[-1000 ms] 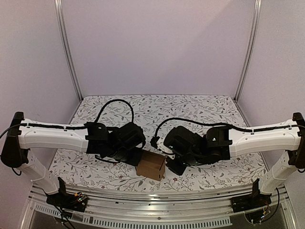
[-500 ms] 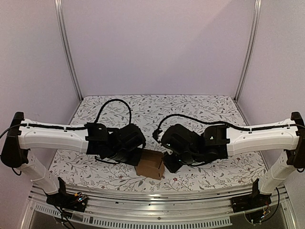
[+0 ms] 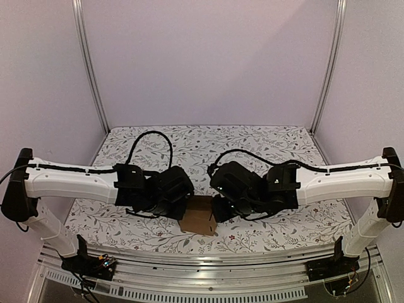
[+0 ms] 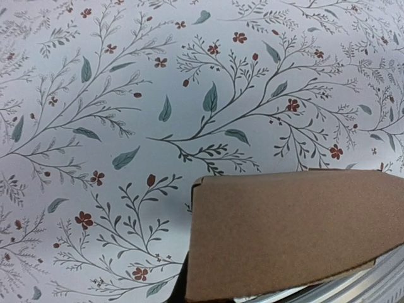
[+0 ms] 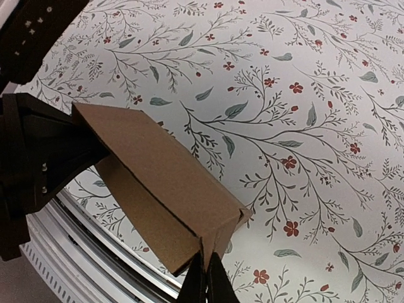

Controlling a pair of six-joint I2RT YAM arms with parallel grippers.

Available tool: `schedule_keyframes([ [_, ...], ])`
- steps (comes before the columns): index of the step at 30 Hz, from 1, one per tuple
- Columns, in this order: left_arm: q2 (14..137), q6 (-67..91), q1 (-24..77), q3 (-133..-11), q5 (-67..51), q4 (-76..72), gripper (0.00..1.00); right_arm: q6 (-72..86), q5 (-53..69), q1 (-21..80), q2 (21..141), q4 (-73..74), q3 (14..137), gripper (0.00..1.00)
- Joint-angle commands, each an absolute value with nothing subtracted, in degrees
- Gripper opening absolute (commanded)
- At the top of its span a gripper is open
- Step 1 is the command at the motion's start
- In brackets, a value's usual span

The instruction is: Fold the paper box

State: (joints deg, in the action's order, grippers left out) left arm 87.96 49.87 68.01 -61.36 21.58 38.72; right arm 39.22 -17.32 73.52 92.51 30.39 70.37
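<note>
The left arm and right arm stretch inward, wrists meeting low over the middle of the floral-patterned desk's near edge. Between them is the small brown cardboard box — right fingers pinched together on its corner fold, left fingers closed on its opposite end.

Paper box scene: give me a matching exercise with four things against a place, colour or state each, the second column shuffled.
Things:
1. paper box
2. left gripper
3. right gripper
4. table cover

Descriptions:
A. white with a leaf and flower print
B. pinched shut at a folded corner of the box
C. plain brown, between the two grippers
D. shut, its tips hidden behind cardboard in its own wrist view

Pairs: 1-C, 2-D, 3-B, 4-A
</note>
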Motion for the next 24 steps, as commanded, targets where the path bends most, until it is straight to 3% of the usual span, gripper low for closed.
schedule_keyframes([
  [1, 89.89, 50.08, 70.65, -61.83, 20.01, 36.76, 0.0, 47.43, -12.9, 72.4, 93.84, 21.93, 72.7, 0.0],
  [24, 91.02, 51.11, 71.89, -61.7, 21.71, 36.3, 0.0, 56.42, -13.44, 71.63, 94.3, 18.81, 70.93, 0.0],
])
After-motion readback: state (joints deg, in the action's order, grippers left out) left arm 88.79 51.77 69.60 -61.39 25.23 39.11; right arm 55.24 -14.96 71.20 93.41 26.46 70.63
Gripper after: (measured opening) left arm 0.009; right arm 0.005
